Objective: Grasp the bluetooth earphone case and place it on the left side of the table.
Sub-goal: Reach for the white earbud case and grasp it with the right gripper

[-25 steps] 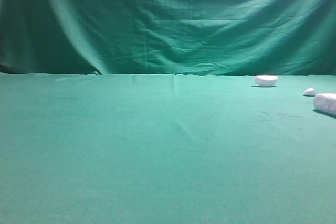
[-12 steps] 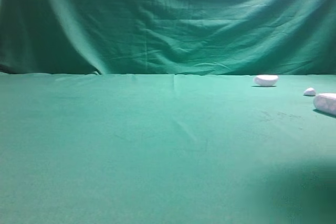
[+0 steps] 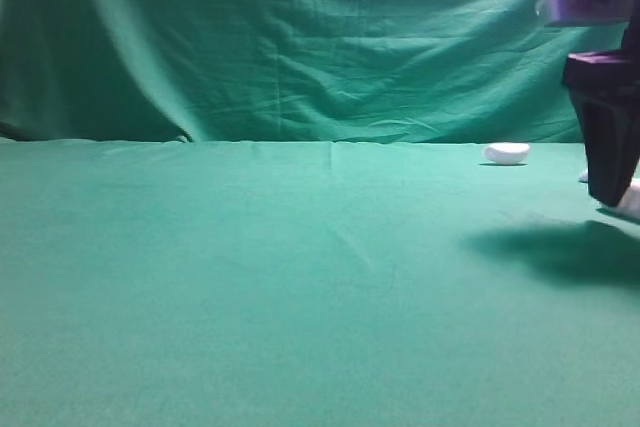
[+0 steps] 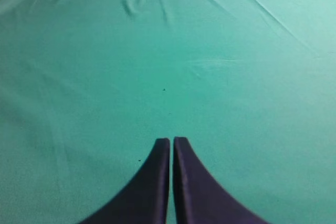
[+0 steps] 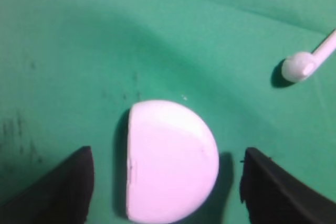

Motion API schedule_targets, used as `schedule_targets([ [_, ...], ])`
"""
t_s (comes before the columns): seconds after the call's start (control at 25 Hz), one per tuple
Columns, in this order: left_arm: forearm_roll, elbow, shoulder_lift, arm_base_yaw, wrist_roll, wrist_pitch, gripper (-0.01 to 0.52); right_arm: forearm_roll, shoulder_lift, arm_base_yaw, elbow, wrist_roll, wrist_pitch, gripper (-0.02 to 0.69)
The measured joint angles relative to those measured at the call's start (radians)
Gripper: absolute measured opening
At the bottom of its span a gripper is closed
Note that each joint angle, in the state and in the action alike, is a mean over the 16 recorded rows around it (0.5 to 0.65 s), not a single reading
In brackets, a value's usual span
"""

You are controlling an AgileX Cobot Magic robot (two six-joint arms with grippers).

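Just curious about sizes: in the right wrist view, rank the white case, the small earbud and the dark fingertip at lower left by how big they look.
1. bluetooth earphone case
2. dark fingertip, cut off by the picture's edge, so unsure
3. earbud, clearly smallest

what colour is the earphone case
Glossy white, clearest in the right wrist view: earphone case.

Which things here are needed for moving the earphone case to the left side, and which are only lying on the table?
For the job:
- bluetooth earphone case
- right tool, open over the case
- table

Only lying about:
- white half-oval lump
- small white earbud
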State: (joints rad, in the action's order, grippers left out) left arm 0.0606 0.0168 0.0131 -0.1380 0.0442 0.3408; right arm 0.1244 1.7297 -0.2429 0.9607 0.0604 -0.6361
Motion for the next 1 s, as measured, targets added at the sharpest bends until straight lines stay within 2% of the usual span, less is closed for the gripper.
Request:
schedule_targets([
  [0.2,0.000,0.000,0.000,0.000,0.000,0.000,0.000,0.001,0.019,0.000,0.014,-0.005,-0.005,0.370],
  [0.4,0.000,0.000,0.000,0.000,0.000,0.000,0.000,-0.005,0.021,0.000,0.062,-0.012,-0.048,0.311],
  [0.72,0.000,0.000,0.000,0.000,0.000,0.000,0.000,-0.035,0.027,-0.049,0.257,-0.014,-0.145,0.296],
  [1.0,0.000,0.000,0.000,0.000,0.000,0.000,0.000,-0.061,0.103,-0.215,0.528,-0.007,-0.184,0.296],
])
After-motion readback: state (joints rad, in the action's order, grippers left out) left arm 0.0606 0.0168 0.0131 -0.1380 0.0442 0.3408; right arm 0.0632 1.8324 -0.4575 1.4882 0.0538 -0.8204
